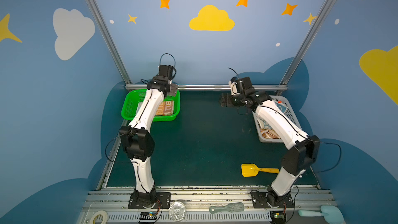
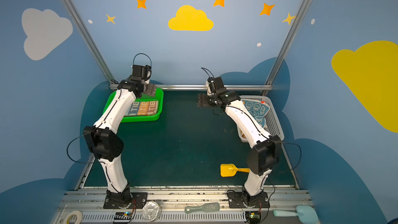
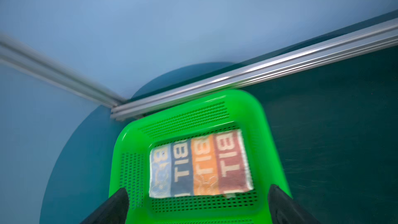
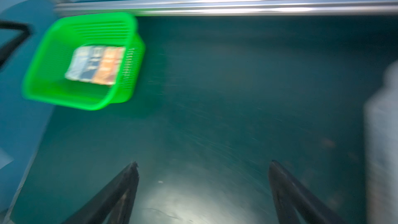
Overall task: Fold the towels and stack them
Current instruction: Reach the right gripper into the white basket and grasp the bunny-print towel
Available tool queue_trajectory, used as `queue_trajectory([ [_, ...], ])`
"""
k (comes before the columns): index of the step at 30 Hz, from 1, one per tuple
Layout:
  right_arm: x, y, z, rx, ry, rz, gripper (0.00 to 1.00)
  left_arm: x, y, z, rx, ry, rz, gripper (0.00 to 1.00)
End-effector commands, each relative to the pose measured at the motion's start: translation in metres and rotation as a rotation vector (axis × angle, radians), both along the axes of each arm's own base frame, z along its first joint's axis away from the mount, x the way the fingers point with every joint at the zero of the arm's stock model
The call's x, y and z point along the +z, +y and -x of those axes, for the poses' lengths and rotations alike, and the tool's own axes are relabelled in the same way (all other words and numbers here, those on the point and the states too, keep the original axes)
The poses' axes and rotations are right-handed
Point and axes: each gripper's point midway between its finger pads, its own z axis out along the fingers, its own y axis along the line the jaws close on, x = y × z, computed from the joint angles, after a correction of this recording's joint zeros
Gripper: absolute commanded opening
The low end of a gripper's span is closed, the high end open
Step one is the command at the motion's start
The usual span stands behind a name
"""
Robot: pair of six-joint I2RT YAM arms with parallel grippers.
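Inside a green basket [image 3: 215, 96] at the far left corner of the table [image 4: 237, 82] lies a folded striped towel [image 3: 200, 164]. Left tool [image 3: 198, 189] hovers above it, spread wide, empty. Right tool [image 4: 204, 162], also spread, hangs over bare table. Loose towels [image 2: 256, 106] sit in a white basket [image 2: 273, 117] at right.

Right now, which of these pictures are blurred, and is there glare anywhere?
Right wrist view: heavy motion smear over the green basket and a bright glare patch on the mat. Left wrist view: milder blur, lettering on the folded towel readable. Both top views: sharp and evenly lit.
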Motion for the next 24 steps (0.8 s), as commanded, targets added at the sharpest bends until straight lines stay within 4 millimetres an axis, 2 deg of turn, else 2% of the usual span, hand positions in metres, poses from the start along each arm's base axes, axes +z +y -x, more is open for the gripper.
queue_trajectory([
  [1,-0.008,-0.071,0.012,-0.185,0.023,0.085,0.93,0.012,-0.047,0.010,-0.101,-0.050,-0.046,0.99],
  [7,-0.050,-0.179,0.035,-0.462,0.134,0.047,0.93,0.019,-0.162,0.037,-0.339,-0.113,0.092,1.00],
  [9,-0.064,-0.207,0.042,-0.563,0.175,0.021,0.93,0.019,-0.198,0.046,-0.401,-0.128,0.132,1.00],
  [12,-0.083,-0.234,0.050,-0.663,0.225,-0.028,0.93,0.012,-0.253,0.059,-0.515,-0.129,0.183,1.00],
  [15,-0.100,-0.245,0.049,-0.688,0.267,-0.081,0.92,-0.004,-0.295,0.067,-0.586,-0.094,0.188,0.99],
  [18,-0.115,-0.249,0.049,-0.700,0.358,-0.106,0.92,-0.019,-0.325,0.073,-0.621,-0.076,0.170,1.00],
  [24,-0.146,-0.242,0.039,-0.665,0.605,-0.253,0.89,-0.036,-0.369,0.089,-0.714,-0.062,0.135,1.00],
])
